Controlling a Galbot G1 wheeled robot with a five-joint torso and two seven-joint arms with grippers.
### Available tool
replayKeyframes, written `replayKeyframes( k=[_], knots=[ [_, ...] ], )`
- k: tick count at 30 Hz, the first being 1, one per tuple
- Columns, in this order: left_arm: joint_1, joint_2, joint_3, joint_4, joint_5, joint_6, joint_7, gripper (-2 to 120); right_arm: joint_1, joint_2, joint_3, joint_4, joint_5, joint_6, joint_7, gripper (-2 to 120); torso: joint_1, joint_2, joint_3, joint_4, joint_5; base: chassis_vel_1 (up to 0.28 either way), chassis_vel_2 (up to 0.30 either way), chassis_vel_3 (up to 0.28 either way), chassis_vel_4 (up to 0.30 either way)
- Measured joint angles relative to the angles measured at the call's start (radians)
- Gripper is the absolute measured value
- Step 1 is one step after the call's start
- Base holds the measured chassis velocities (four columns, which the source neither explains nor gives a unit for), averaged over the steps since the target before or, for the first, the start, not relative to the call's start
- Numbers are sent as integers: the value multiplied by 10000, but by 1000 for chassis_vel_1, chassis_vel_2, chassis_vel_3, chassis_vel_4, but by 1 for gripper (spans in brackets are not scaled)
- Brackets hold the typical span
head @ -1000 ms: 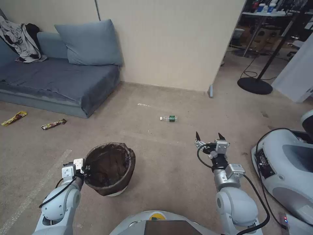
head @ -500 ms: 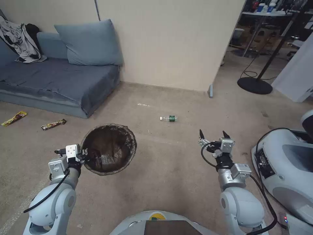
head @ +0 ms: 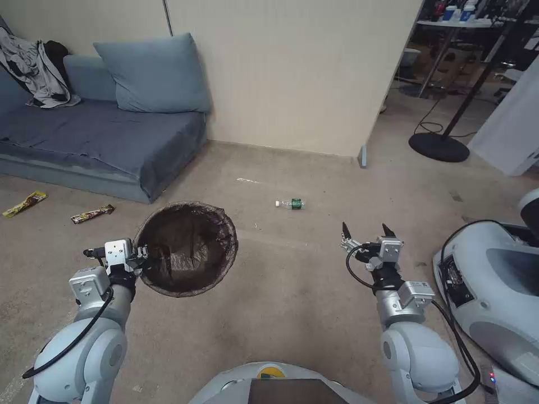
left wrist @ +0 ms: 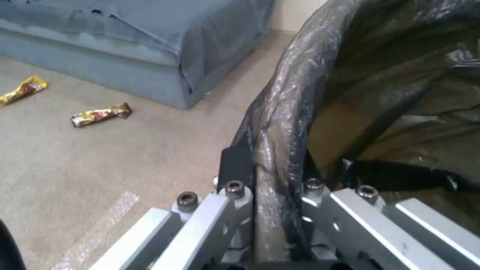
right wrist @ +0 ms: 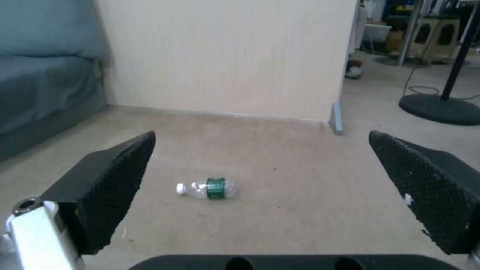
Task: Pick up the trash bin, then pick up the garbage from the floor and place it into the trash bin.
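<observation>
The trash bin [head: 185,247], round with a dark crinkled bag over its rim, hangs off the floor at centre left. My left gripper [head: 141,262] is shut on its near-left rim [left wrist: 280,123], one finger inside and one outside. A clear green-labelled bottle [head: 291,203] [right wrist: 207,188] lies on the carpet ahead, in line with my right gripper [head: 366,230], which hovers open and empty well short of it. Two yellow snack wrappers [head: 92,213] [head: 24,203] lie on the floor in front of the sofa; in the left wrist view they are the wrappers [left wrist: 101,114] [left wrist: 22,90].
A blue sofa [head: 101,140] with a cushion fills the left back. A beige wall [head: 292,73] ends at a corner, with a black lamp base [head: 438,147] and cables beyond. A white machine [head: 494,297] stands close on the right. Open carpet lies around the bottle.
My left gripper has lifted the bin off the floor and tipped its mouth up toward the camera. The right arm has shifted slightly to the right and stayed open.
</observation>
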Motion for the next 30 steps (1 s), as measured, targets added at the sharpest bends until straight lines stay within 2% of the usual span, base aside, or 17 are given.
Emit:
replayKeyframes(
  k=[13,30],
  knots=[
    [132,-13,14,-186,24,0,15,4,-67,6,-9,55,-29,33,-46,100,-1,0,-1,0,0,-28,21,27,-22],
    [164,-40,-22,-247,39,-18,41,4,-95,11,37,53,-28,135,-66,100,-1,0,0,0,-1,-138,140,141,-134]
  ],
)
